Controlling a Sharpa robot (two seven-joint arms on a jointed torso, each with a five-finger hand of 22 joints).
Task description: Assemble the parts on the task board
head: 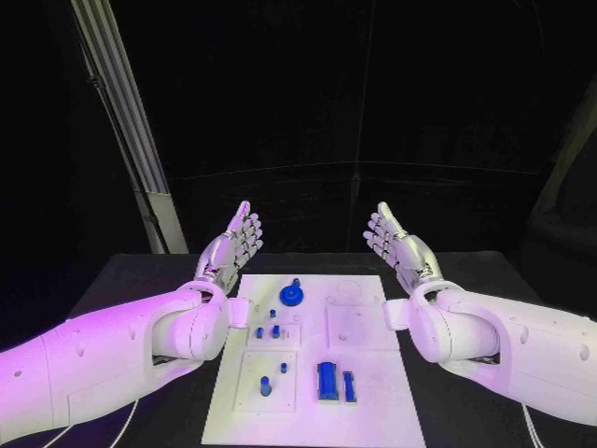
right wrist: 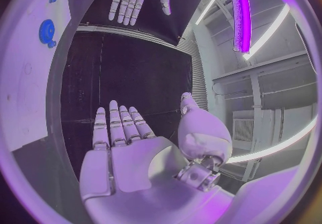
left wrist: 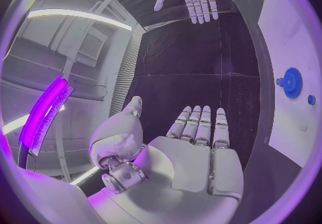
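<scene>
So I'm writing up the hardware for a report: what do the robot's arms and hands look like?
Both arms are smooth, rounded white shells with bulbous wrist housings. The left hand and right hand are silver, many-fingered and segmented, with pale flat palms. Thin cables trail beneath the forearms.

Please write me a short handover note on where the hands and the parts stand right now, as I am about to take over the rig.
Left hand: open, fingers straight and apart, raised beside the task board on its left side, holding nothing.
Right hand: open likewise, raised on the board's right side, holding nothing.
Parts: the blue gear lies near the board's far edge; small blue pegs sit at mid-board on the left; the larger blue block and a slim blue piece lie nearer the robot.
Done: nothing has visibly been picked up.
Left: by the look of it, the whole assembly.
</scene>
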